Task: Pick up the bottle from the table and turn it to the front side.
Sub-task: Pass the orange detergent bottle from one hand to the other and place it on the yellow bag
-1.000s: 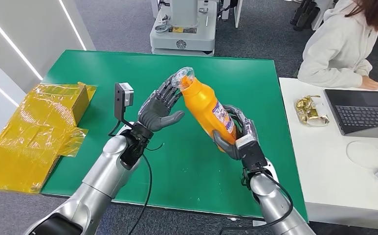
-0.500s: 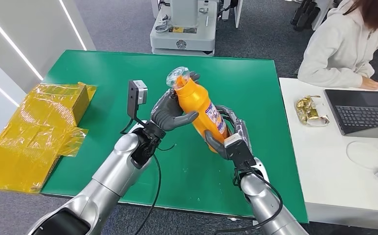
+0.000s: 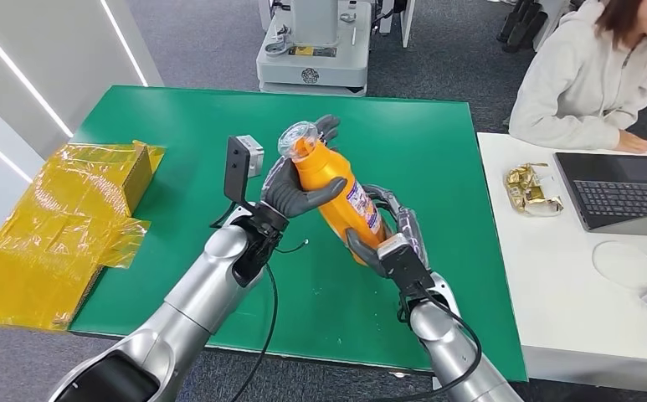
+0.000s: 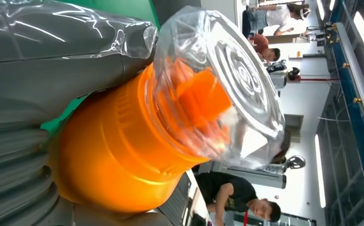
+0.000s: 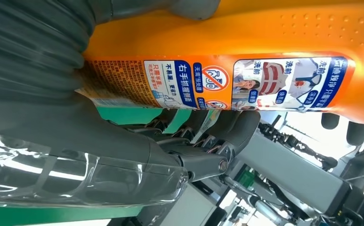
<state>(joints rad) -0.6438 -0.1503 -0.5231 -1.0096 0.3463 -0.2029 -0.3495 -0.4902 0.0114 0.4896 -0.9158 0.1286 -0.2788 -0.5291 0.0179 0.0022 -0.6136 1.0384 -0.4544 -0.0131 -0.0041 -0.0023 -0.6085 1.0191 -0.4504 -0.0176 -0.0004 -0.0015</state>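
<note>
Orange bottle (image 3: 335,189) tilts above the table (image 3: 437,134), seemingly gripped by right hand, with left hand (image 3: 296,191) starting to close on it.

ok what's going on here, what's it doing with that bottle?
The robot holds the orange bottle up off the green table with its right hand. The right hand grips the lower body; the left hand is starting to close on the neck just below the clear cap. The bottle is tilted, cap away from the robot, with its label facing the right palm. A person sits at the white desk alongside.
</note>
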